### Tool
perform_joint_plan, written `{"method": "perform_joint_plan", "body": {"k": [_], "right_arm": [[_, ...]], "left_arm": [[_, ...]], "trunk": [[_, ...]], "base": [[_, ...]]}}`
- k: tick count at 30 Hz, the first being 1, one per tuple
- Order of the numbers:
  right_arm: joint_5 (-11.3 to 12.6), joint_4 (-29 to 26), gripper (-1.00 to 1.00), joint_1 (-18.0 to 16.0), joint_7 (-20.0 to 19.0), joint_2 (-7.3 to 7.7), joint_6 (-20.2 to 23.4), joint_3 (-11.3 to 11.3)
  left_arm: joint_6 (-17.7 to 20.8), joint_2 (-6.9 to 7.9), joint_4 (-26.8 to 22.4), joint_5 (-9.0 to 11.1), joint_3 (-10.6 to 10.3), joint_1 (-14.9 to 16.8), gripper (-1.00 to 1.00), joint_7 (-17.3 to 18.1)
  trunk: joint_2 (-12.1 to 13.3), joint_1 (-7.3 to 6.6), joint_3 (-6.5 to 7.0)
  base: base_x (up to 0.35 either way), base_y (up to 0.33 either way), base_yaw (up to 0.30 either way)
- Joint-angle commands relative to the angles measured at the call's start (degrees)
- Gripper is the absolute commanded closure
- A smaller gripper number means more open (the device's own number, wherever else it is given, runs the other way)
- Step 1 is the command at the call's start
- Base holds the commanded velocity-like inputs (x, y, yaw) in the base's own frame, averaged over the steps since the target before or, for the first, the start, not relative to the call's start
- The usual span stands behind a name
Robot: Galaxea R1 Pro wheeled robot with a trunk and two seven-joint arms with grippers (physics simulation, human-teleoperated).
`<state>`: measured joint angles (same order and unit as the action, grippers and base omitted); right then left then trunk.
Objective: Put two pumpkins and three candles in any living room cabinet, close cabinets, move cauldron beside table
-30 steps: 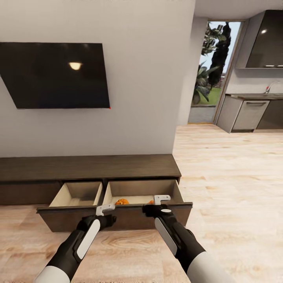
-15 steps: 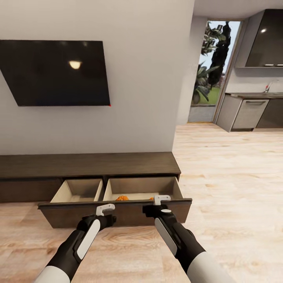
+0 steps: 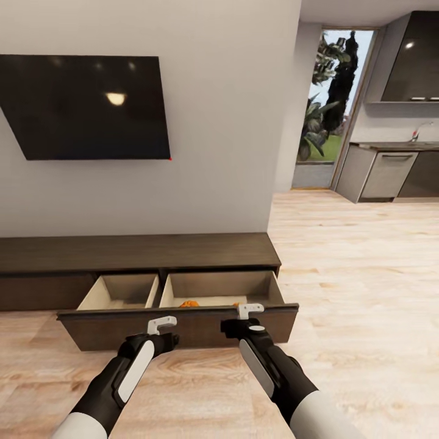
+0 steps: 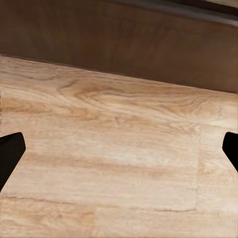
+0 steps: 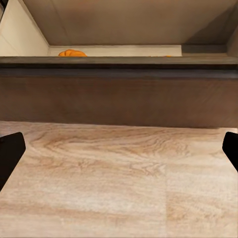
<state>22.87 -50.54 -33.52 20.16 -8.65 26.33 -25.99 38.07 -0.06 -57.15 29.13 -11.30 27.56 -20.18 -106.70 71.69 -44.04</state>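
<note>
The long dark-brown cabinet (image 3: 140, 253) stands against the wall with its wide drawer front (image 3: 195, 328) pulled out, baring two pale tan compartments. One orange pumpkin (image 3: 189, 303) peeks over the front in the right compartment, and a sliver of the other pumpkin (image 3: 235, 303) sits beside it. The right wrist view shows the drawer front (image 5: 119, 94) and a pumpkin (image 5: 72, 52) behind it. My left gripper (image 3: 161, 323) and right gripper (image 3: 250, 310) hover open and empty just short of the front, over plank floor. The black fingertips (image 4: 10, 153) are spread wide. Candles, cauldron and table are out of view.
A black TV (image 3: 85, 107) hangs on the wall above the cabinet. To the right, light wood floor (image 3: 366, 274) runs to a glass door with plants (image 3: 332, 110) and the dark kitchen cupboards (image 3: 390, 174).
The whole picture has slid slightly upward, so the camera moved. Both grippers keep their place in the view. A little less of the drawer's inside and the pumpkins shows above the front.
</note>
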Motion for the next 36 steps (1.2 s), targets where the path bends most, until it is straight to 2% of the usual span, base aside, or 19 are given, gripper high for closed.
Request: {"method": "perform_joint_plan", "body": {"k": [1,7,10,16,18,23,26,28,31,36], "right_arm": [[0.6,0.0,-1.0,-0.1,0.5,0.04,0.1,-0.2],[0.6,-0.7,-1.0,-0.1,-1.7,0.47,0.2,-0.2],[0.7,-0.7,-1.0,-0.1,-5.5,0.54,0.5,0.1],[1.0,-0.3,-1.0,0.0,-16.0,0.49,0.6,0.5],[1.2,0.0,-1.0,0.1,-17.6,0.49,0.5,0.5],[1.5,0.6,-1.0,0.2,-18.5,0.48,0.5,1.1],[1.6,1.9,-1.0,0.2,-18.6,0.48,0.3,3.9],[1.6,3.0,-1.0,0.2,-18.5,0.48,0.1,4.9],[1.6,4.1,-1.0,0.2,-18.4,0.49,-2.1,6.2],[1.5,6.1,-1.0,0.2,-18.4,0.48,-5.7,6.5]], "left_arm": [[0.1,0.06,-0.1,0.6,-0.1,0.0,-1.0,-0.5],[-0.2,-0.12,0.5,0.5,-0.1,0.0,-1.0,-0.5],[-0.3,-0.33,0.8,0.3,-0.2,0.0,-1.0,-0.5],[-0.4,0.03,0.7,0.3,-0.1,0.0,-1.0,-0.5],[-0.4,0.15,0.7,0.3,0.0,0.0,-1.0,-0.5],[-0.5,0.18,0.8,0.2,0.0,0.0,-1.0,-0.5],[-0.6,0.22,0.8,0.1,0.0,0.0,-1.0,-0.4],[-0.6,0.23,0.8,0.1,0.0,0.0,-1.0,-0.4],[-0.8,0.23,0.8,0.1,-0.1,0.0,-1.0,-0.4],[-2.6,0.3,0.8,0.1,-0.1,0.0,-1.0,-0.4]], "trunk": [[-0.4,0.22,-0.24],[-2.8,1.54,-1.32],[-4.1,2.2,-1.86],[-6.5,3.51,-2.93],[-7.3,3.95,-3.29],[-9.3,5.05,-4.19],[-10.5,5.71,-4.73],[-11.3,6.15,-5.09],[-12.5,6.81,-5.63],[-14.5,7.91,-6.52]], "base": [[0.0,0.0,0.0],[0.0,0.0,0.0],[0.0,0.0,0.0],[0.0,0.0,0.0],[0.0,0.0,0.0],[0.0,0.0,0.0],[0.0,0.0,0.0],[0.0,0.0,0.0],[0.0,0.0,0.0],[0.0,0.0,0.0]]}}
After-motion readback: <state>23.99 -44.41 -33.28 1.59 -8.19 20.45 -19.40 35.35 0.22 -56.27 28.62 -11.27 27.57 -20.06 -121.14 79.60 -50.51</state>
